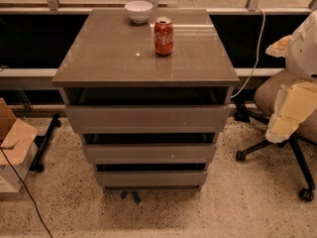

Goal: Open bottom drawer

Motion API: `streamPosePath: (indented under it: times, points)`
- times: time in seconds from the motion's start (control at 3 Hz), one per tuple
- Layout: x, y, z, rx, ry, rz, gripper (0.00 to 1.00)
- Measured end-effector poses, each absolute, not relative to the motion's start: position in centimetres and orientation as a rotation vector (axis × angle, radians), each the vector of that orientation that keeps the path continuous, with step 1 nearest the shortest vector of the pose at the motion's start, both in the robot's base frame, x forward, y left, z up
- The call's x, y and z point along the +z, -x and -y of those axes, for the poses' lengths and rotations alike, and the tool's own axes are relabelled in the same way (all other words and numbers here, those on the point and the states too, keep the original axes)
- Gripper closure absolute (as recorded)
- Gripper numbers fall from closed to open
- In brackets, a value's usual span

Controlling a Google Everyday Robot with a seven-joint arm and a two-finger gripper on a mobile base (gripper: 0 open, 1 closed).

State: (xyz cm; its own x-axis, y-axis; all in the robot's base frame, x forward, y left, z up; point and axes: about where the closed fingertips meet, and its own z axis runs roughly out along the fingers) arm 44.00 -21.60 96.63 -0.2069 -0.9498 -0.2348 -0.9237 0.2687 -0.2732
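The bottom drawer (pixel 151 178) is the lowest and narrowest of three glossy grey-brown handleless fronts on a cabinet (pixel 143 58) in the middle of the camera view. Its plain front lies in line with the fronts above, with a dark gap over it. The middle drawer (pixel 148 153) has a small white speck, and the top drawer (pixel 147 118) is the widest. My gripper (pixel 285 125), pale yellow under a white arm cover, hangs at the right edge. It is well to the right of the cabinet, above the bottom drawer's height, and touches nothing.
A red soda can (pixel 164 36) and a white bowl (pixel 138 11) stand on the cabinet top. An office chair (pixel 277 98) with castors is at the right behind my gripper. Cardboard boxes (pixel 12 143) and a black cable lie at the left. The floor is speckled terrazzo.
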Motion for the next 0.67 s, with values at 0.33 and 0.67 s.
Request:
streamPosePath:
  times: [0.33,0.67]
  points:
    - [93.9,-44.3,22.1,-0.065,1.682,-2.148,0.00]
    - [91.9,-44.9,22.8,-0.003,1.656,-2.127,0.00]
